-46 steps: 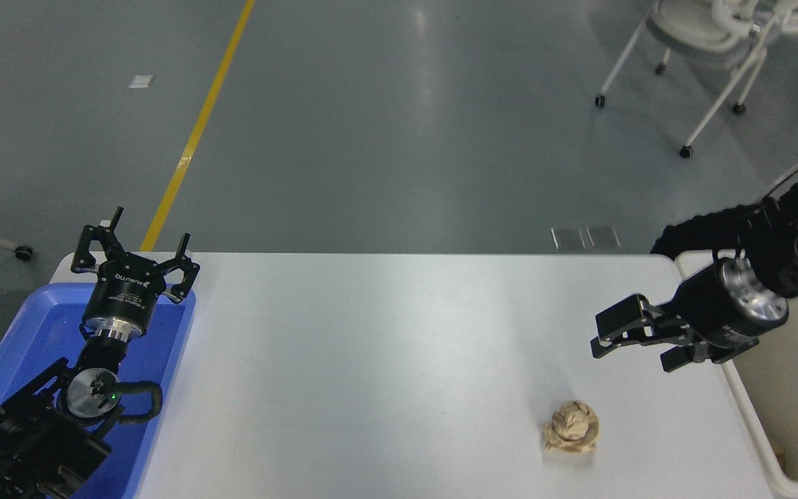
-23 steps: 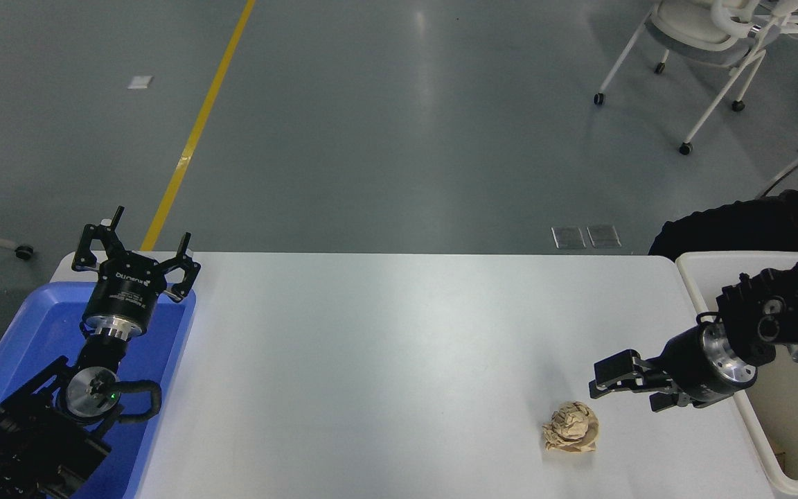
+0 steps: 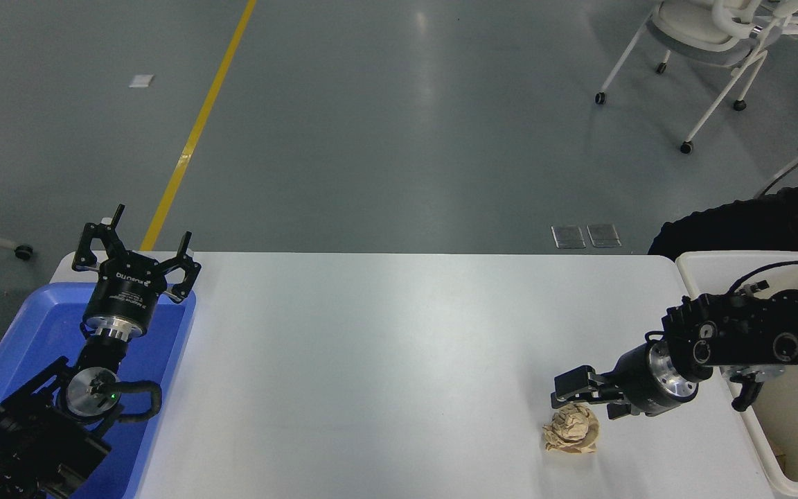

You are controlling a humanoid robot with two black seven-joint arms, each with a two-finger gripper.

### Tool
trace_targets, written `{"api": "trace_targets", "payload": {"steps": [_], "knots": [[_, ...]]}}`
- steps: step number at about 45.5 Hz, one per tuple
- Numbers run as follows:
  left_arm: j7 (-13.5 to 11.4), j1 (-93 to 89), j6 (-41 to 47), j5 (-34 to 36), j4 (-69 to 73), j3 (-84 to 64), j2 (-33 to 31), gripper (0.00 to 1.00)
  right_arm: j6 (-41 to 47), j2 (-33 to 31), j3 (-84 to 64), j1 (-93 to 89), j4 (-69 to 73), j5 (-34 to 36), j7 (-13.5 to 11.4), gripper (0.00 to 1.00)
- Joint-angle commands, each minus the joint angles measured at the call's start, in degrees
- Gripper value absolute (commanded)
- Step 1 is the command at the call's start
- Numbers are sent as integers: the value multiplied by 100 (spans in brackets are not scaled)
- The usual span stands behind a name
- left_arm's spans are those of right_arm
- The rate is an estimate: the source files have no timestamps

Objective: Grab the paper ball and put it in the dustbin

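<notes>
We are viewing the crumpled tan-brown kraft paper ball (image 3: pixel 571 430) lying on the white table (image 3: pixel 385 360), toward its near right part. The black right gripper (image 3: pixel 574 396) is reaching in from the right edge and hovering just above the ball's top, its fingers spread and holding nothing. The large off-white plastic dustbin (image 3: pixel 721 265) is standing past the table's right end. The black left gripper (image 3: pixel 134 251) is resting spread above the shallow blue plastic tray (image 3: pixel 32 326).
</notes>
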Motion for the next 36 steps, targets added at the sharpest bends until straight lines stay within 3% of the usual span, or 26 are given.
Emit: {"api": "trace_targets", "payload": {"steps": [1, 13, 16, 21, 25, 29, 36], "knots": [[2, -1, -1, 0, -2, 4, 0, 100, -43, 179, 129, -491, -460, -60, 0, 100], [11, -1, -10, 0, -2, 13, 0, 100, -202, 399, 138, -791, -734, -96, 9, 100], [2, -1, -1, 0, -2, 13, 0, 100, -237, 408, 138, -791, -734, -96, 18, 95], [11, -1, -1, 0, -2, 13, 0, 100, -246, 408, 155, -791, -725, -96, 79, 69], [11, -1, -1, 0, -2, 13, 0, 100, -254, 408, 155, -791, -716, -113, 219, 28], [11, -1, -1, 0, -2, 13, 0, 100, -254, 443, 155, -773, -698, -201, 264, 3], [11, -1, -10, 0, -2, 13, 0, 100, -246, 426, 164, -677, -663, -175, 273, 0]]}}
